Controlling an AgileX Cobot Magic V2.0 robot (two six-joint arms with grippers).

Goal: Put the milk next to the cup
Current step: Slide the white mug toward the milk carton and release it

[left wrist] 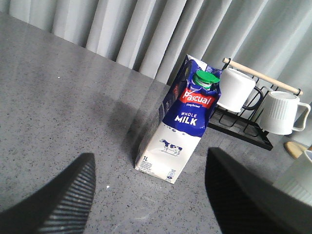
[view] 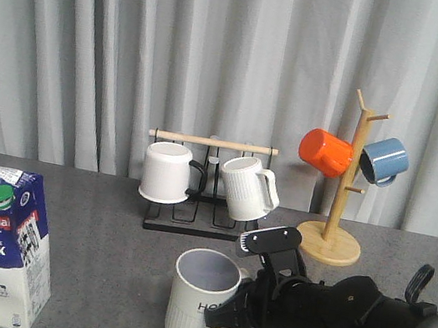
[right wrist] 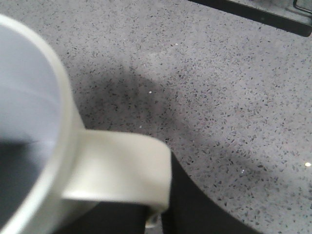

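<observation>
The milk [view: 7, 250] stands upright near the table's front left corner, blue and white with a green cap. In the left wrist view the milk [left wrist: 183, 126] is just ahead of my left gripper [left wrist: 151, 160], which is open and holds nothing. This gripper is out of the front view. The cup [view: 199, 301], cream and ribbed with a grey-blue inside, is held tilted at front centre. My right gripper [view: 230, 302] reaches in from the right and is shut on the cup's handle [right wrist: 122, 170]. Close up, my right gripper [right wrist: 146, 214] shows dark fingers beside and under the handle.
A black wire rack [view: 191, 225] with a wooden bar stands behind the cup and holds a plain white mug [view: 168, 172] and a ribbed white mug [view: 247, 188]. At back right, a wooden mug tree [view: 334, 235] carries an orange mug [view: 325, 151] and a blue mug [view: 384, 160].
</observation>
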